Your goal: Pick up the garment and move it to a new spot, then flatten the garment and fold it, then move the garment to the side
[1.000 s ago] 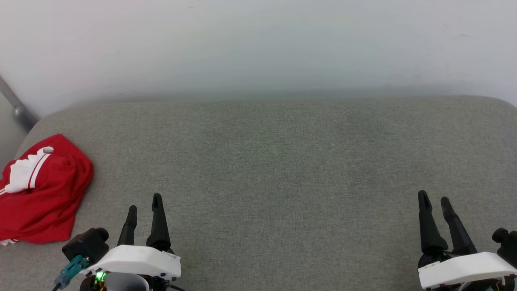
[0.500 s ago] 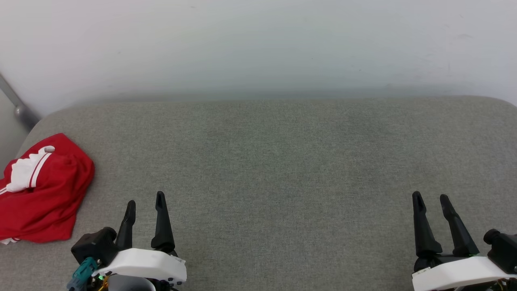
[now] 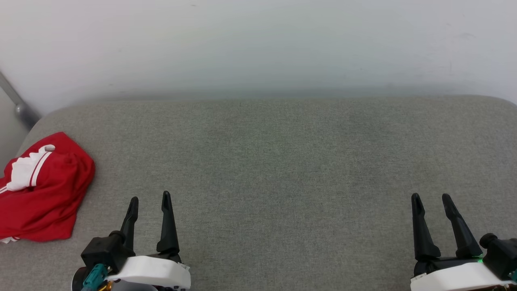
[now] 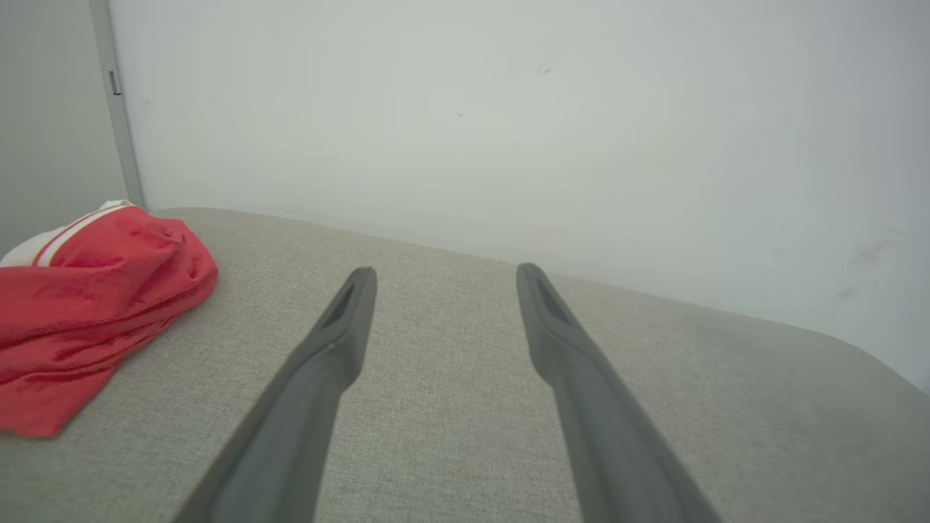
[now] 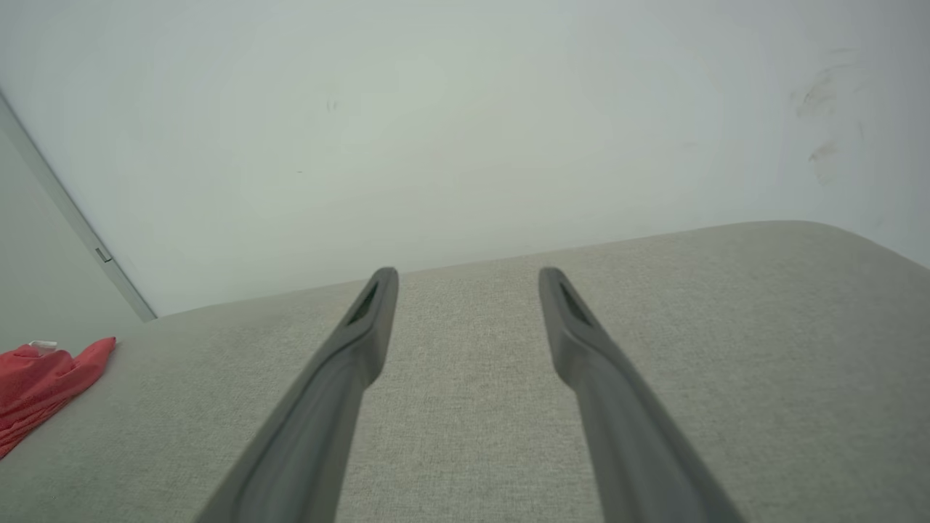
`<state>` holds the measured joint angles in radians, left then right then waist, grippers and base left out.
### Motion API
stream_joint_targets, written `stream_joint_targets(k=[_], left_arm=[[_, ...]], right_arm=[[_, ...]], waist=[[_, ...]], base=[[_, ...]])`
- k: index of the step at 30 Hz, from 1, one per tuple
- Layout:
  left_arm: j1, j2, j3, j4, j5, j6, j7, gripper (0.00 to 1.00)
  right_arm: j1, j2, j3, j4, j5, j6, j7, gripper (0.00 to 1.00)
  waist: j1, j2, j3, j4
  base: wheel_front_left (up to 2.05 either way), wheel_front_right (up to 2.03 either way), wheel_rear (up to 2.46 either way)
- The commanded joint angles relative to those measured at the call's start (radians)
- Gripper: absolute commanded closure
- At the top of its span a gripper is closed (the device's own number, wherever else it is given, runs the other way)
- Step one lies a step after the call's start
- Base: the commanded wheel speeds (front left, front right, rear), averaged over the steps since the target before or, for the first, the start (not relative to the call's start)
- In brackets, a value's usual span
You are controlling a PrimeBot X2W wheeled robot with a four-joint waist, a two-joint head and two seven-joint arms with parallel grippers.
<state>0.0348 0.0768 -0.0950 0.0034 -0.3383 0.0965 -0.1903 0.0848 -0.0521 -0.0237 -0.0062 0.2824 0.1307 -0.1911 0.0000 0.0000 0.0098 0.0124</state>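
Closest in, the left claw (image 3: 150,197) sits near the garment (image 3: 44,194), just off its right side and not touching it, spread fully open with nothing in it. The right claw (image 3: 430,196) is way over on the far side from the garment, parted about the same and also empty. The garment's a crumpled red heap with a bit of white sleeve and striped trim on top, lying at the left edge of the grey fabric surface (image 3: 274,153), and behind it there's a plain pale wall (image 3: 258,48).
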Motion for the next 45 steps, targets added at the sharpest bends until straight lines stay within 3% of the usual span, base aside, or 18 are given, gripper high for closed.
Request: stream_joint_targets(k=[1, 29, 45], left_arm=[[0.003, -0.005, -0.003, -0.008, 0.029, -0.008, -0.012, 0.00], [0.041, -0.027, 0.014, 0.024, 0.206, -0.027, -0.064, 0.00], [0.054, -0.027, 0.008, 0.044, 0.186, -0.019, -0.077, 0.00]], right_arm=[[0.007, 0.002, 0.002, -0.017, -0.025, 0.000, -0.011, 0.00], [0.054, 0.003, 0.017, -0.057, -0.175, 0.000, -0.065, 0.00], [0.062, 0.003, 0.023, -0.043, -0.168, 0.000, -0.075, 0.00]], waist=[[0.0000, 0.0000, 0.000, 0.000], [0.0000, 0.0000, -0.010, 0.002], [0.0000, 0.0000, -0.006, 0.008]], base=[[0.00, 0.00, 0.00], [0.00, 0.00, 0.00], [0.00, 0.00, 0.00]])
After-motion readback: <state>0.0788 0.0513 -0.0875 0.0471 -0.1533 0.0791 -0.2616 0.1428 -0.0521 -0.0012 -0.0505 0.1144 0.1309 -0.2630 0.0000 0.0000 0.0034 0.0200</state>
